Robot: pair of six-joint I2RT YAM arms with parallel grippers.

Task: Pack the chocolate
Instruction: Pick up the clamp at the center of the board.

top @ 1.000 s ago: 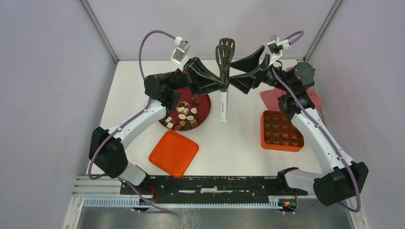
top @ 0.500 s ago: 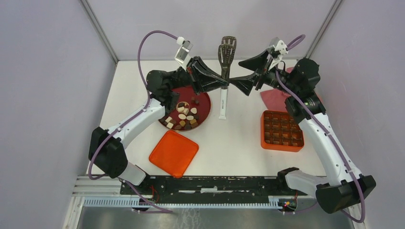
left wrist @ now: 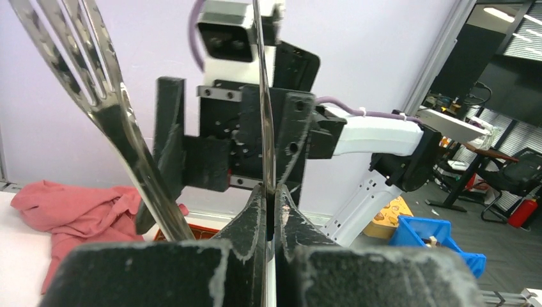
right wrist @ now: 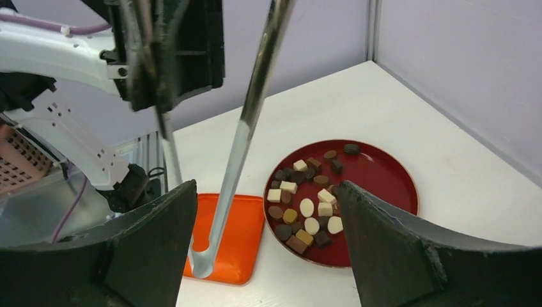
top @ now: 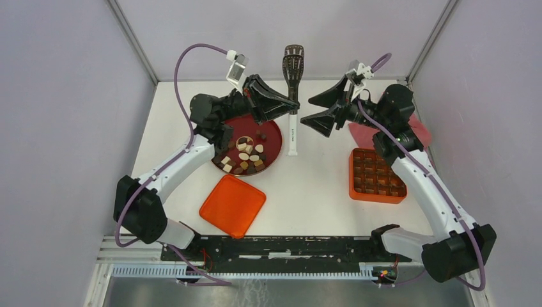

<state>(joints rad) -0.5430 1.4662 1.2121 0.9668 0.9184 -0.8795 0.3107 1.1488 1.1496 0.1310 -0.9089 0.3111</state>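
chocolate: brown, tan and cream pieces (top: 245, 158) heaped on the near half of the red plate (top: 275, 131); a few dark ones lie toward its middle; in the right wrist view the heap (right wrist: 305, 208) shows between the two spread fingers, on the plate (right wrist: 383, 173)
chocolate vs left claw: the left claw (top: 295, 102) hangs above the plate's far right rim; the pieces lie below it and nearer the bases, apart from it
chocolate vs right claw: the right claw (top: 307, 110) is well apart from the pieces, on the other side of the tongs (top: 293, 128)
left claw: clenched on the tongs; in its own view the left claw (left wrist: 268, 192) pinches one thin metal blade edge-on, and the slotted head (left wrist: 124, 134) rises to the left
right claw: released, jaws spread wide, just right of the tongs and apart from them; from the right claw (right wrist: 267, 185) a metal arm of the tongs (right wrist: 252, 102) runs down to a looped end
writing: dark print along the tongs' white handle, too small to read
left arm: bent at the elbow, wrist raised over the plate, claw pointing right
right arm: forearm rising past the orange box (top: 377, 174), claw pointing left
desk (top: 319, 185): orange lid (top: 232, 204) near the plate; red cloth (top: 364, 131) beyond the box
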